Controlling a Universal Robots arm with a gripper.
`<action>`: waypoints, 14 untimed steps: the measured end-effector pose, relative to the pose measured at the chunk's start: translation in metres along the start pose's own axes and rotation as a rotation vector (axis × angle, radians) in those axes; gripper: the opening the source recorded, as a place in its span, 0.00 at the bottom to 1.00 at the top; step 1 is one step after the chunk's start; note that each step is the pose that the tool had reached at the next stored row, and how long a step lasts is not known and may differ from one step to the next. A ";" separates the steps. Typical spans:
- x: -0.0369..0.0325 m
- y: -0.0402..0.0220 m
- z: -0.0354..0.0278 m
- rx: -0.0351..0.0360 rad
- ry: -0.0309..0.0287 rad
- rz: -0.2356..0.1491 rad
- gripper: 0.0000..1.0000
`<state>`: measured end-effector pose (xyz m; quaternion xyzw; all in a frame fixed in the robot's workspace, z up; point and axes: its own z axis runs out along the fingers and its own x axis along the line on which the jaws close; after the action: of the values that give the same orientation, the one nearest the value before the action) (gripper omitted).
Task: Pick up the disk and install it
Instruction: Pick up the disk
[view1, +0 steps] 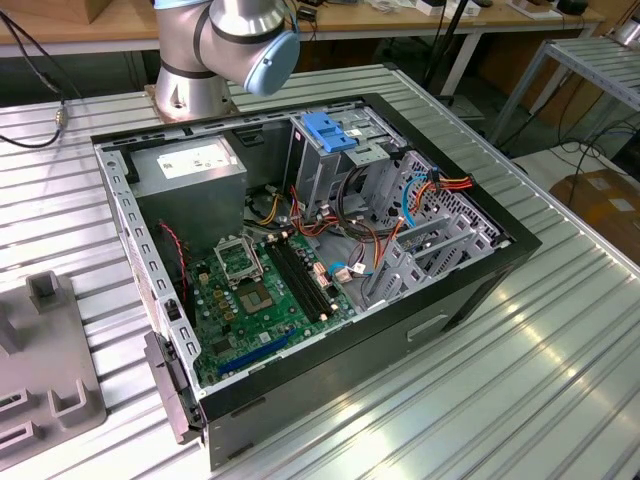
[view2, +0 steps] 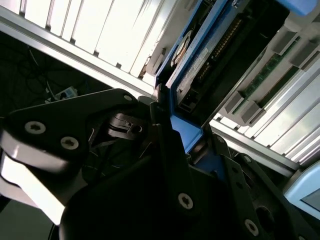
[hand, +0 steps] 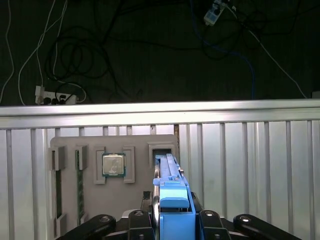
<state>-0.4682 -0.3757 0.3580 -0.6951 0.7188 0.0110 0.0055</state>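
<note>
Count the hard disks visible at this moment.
1. The disk is gripped edge-on by the gripper at the grey tray in the first wrist view. More could be hidden inside the metal cage of the computer case in the exterior view.

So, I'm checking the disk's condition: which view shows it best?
The second wrist view: the disk is close, with its broad face and blue side rail visible. The first wrist view shows the disk edge-on, as a thin blue-railed strip.

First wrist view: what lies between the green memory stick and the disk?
A processor chip in a grey tray recess lies between the memory stick and the disk, seen in the first wrist view.
</note>
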 end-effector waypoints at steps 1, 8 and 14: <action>0.0000 0.0000 -0.0010 0.0000 0.0000 0.000 0.37; -0.0001 0.0001 -0.0076 0.0000 0.0000 0.000 0.37; -0.0004 0.0001 -0.0165 -0.0003 0.0001 0.000 0.37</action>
<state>-0.4682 -0.3757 0.3745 -0.6951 0.7188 0.0111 0.0054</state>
